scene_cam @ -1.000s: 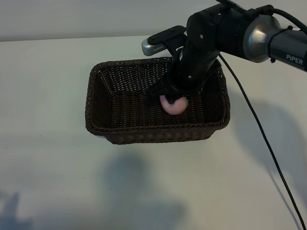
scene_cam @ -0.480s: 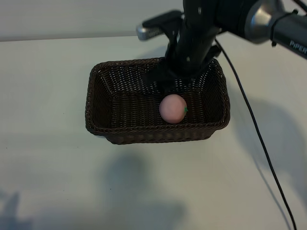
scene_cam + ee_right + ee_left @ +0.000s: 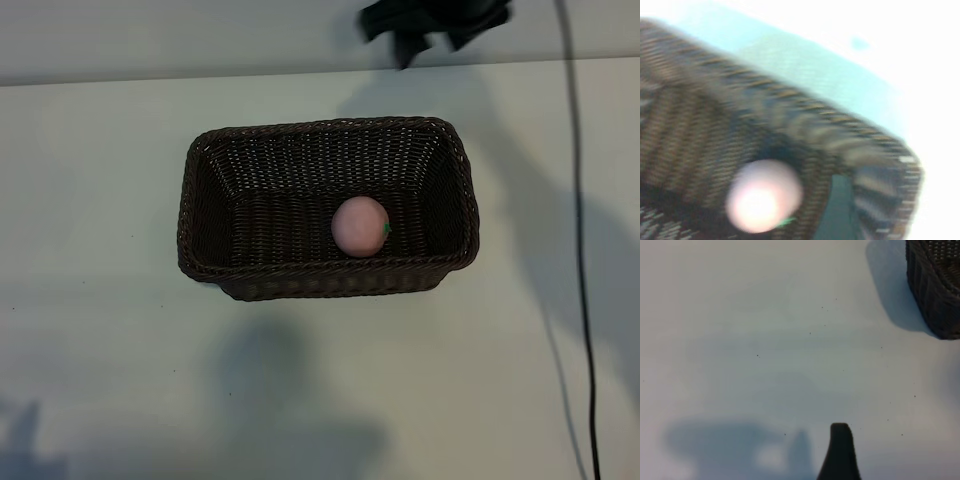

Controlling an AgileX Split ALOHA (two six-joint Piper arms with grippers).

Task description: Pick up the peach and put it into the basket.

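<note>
The pale pink peach lies on the floor of the dark brown wicker basket, near its front wall just right of centre, with nothing touching it. My right gripper is high at the far edge of the exterior view, well behind the basket and apart from the peach. In the right wrist view the peach sits free below, past the basket rim, and one dark finger stands off to its side with nothing held. Over bare table, the left wrist view shows a single finger and a basket corner.
The right arm's black cable hangs down the right side of the white table, to the right of the basket. Soft shadows fall on the table in front of and behind the basket.
My right gripper let go of the peach in the basket, then rose and drew back to the far edge. The peach now rests alone and has stayed put for the last half second.
</note>
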